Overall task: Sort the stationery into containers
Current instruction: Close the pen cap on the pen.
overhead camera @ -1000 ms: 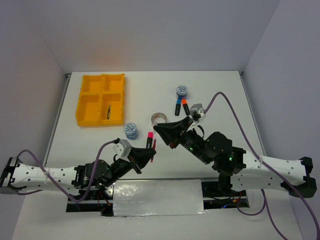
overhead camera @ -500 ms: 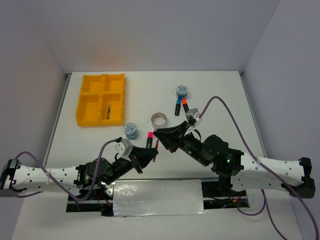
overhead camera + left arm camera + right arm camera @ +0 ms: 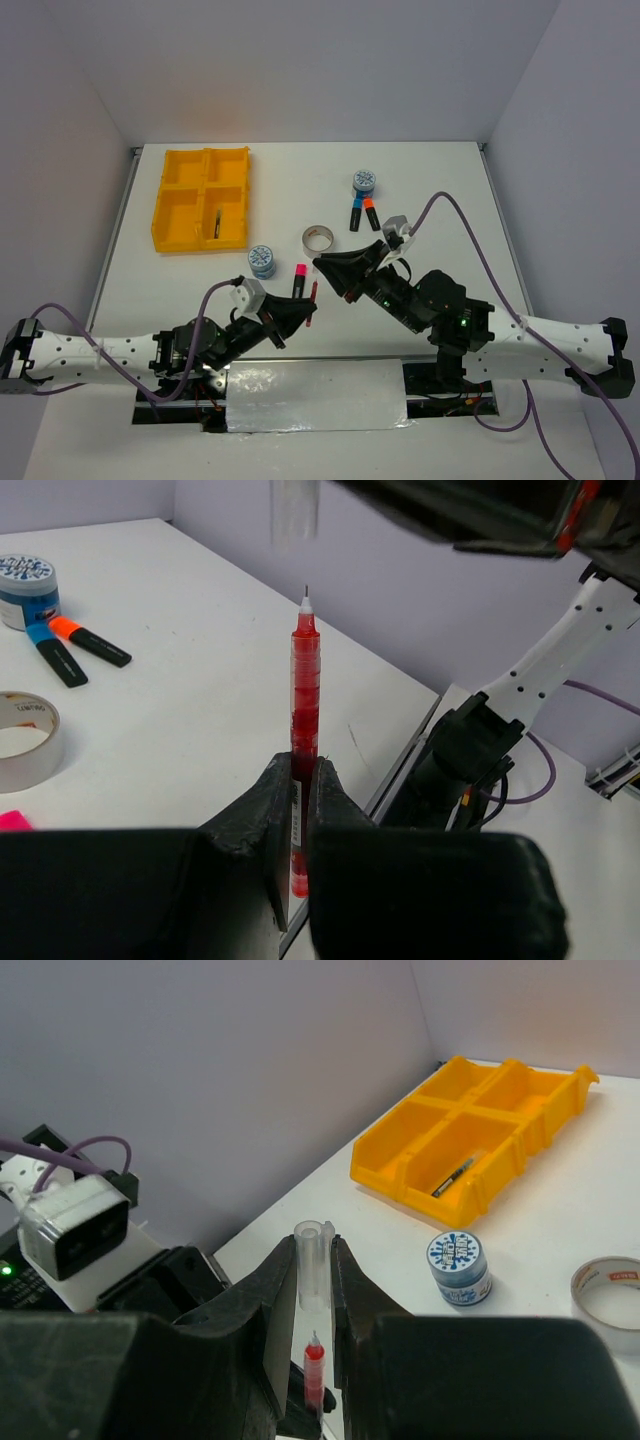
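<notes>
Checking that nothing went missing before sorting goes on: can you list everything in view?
tray: one, yellow, four compartments, far left of the table
dark pen: one, in the tray's near-right compartment
small jars with patterned lids: two, blue-white; one just near of the tray, one far centre-right
tape ring: one, silver-grey, mid-table
highlighters: three, black; pink cap near centre, blue cap and orange cap side by side below the far jar
red pen: one, uncapped, held upright
clear cap: one, held in line with the pen tip, not on it
table: one, white
left hand: shut on red pen
right hand: shut on clear cap
</notes>
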Controlling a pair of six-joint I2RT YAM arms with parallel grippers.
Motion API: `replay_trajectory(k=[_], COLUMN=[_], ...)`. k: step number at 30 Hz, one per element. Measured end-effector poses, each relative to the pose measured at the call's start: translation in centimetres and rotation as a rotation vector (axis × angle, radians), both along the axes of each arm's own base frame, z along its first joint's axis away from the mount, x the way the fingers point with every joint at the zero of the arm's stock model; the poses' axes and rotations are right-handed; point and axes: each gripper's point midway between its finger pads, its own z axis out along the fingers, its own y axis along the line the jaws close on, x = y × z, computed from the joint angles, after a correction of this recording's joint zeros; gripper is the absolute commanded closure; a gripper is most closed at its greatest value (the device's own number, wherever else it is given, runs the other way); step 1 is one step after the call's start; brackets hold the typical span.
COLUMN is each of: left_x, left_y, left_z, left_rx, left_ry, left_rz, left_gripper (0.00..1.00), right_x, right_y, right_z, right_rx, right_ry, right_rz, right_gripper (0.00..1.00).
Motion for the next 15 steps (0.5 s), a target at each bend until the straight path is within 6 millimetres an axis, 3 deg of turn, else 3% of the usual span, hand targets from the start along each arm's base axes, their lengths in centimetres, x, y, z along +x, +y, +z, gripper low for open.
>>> replay_trajectory(k=[6,15], left_x=[0.0,-0.2], left_y=[0.1,0.2], left_z=[-1.8,-1.3], left_rx=[0.033,0.014], left_ry=[0.008,0.003], left_rz=[-0.001,-0.012], left_gripper=[1.0,1.0], right_x=[-0.1,0.0], right_y=[-0.6,-0.4], right_z=[0.6,-1.0], right_rx=[0.021,-0.01], right_ry=[-0.005,0.005], right_rz=[-0.005,-0.007], right_gripper=[0.94,0.94])
